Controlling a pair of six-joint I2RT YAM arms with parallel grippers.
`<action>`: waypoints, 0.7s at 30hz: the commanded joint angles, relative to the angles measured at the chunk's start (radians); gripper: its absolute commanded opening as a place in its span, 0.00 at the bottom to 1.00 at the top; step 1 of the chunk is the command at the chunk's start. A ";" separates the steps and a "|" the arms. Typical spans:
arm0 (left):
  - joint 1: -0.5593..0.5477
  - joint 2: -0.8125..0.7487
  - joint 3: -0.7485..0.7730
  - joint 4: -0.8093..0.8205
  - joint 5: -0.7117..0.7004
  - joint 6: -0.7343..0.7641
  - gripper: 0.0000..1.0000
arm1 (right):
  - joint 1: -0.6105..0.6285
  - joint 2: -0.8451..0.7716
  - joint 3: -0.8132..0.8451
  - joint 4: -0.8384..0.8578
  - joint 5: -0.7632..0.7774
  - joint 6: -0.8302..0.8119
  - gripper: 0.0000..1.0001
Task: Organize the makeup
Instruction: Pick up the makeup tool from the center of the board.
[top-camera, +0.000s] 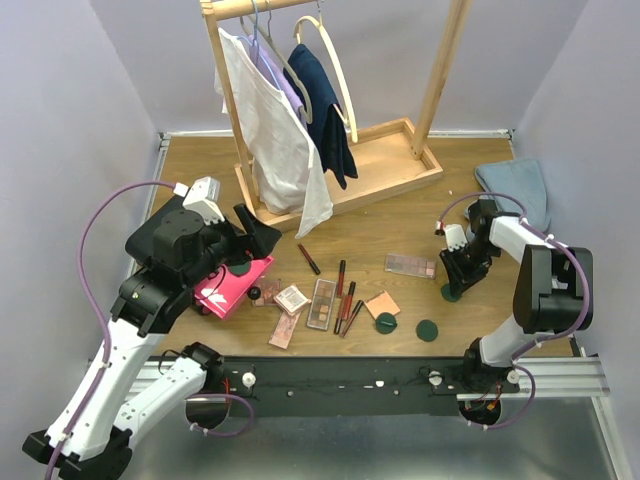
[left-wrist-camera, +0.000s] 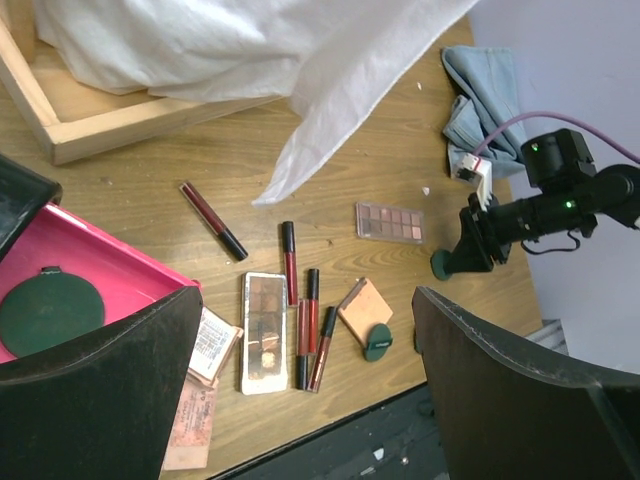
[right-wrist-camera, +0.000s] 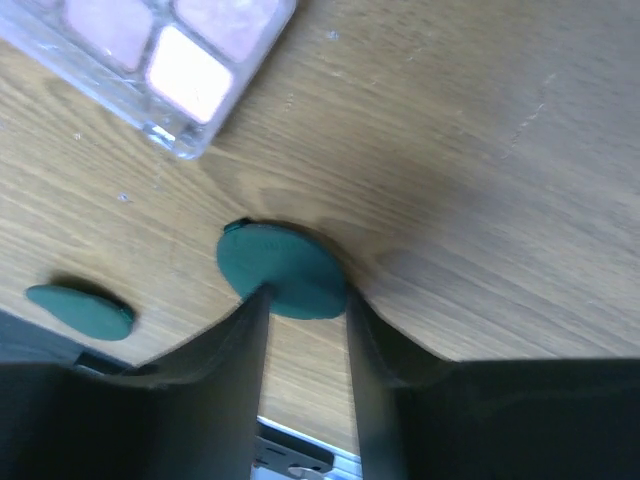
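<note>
The makeup lies scattered along the table's front. A pink palette (top-camera: 411, 265) sits right of centre. A brown palette (top-camera: 322, 304), red-black tubes (top-camera: 345, 300), a peach compact (top-camera: 382, 304) and two green discs (top-camera: 386, 322) (top-camera: 427, 330) lie in the middle. My right gripper (top-camera: 455, 285) points down onto a third green disc (right-wrist-camera: 285, 268). Its jaws are half closed and the tips touch the disc; a grip does not show. My left gripper (left-wrist-camera: 308, 300) hangs wide open and empty above the pink drawer (left-wrist-camera: 100, 265), which holds one green disc (left-wrist-camera: 45, 315).
A wooden clothes rack (top-camera: 390, 165) with a white shirt (top-camera: 280, 130) and dark garment fills the back middle. A blue cloth (top-camera: 515, 185) lies at the back right. One lone tube (top-camera: 308, 258) sits near the shirt's hem. Square compacts (top-camera: 291, 298) lie beside the drawer.
</note>
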 joint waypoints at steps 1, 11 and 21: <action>0.005 -0.027 -0.012 -0.008 0.074 0.032 0.95 | -0.006 0.026 -0.066 0.078 -0.003 -0.023 0.32; 0.003 -0.107 -0.141 0.070 0.212 -0.006 0.94 | -0.006 -0.065 0.019 -0.012 -0.213 -0.127 0.01; 0.003 -0.150 -0.171 0.071 0.303 0.055 0.94 | -0.002 -0.140 0.148 -0.161 -0.605 -0.220 0.01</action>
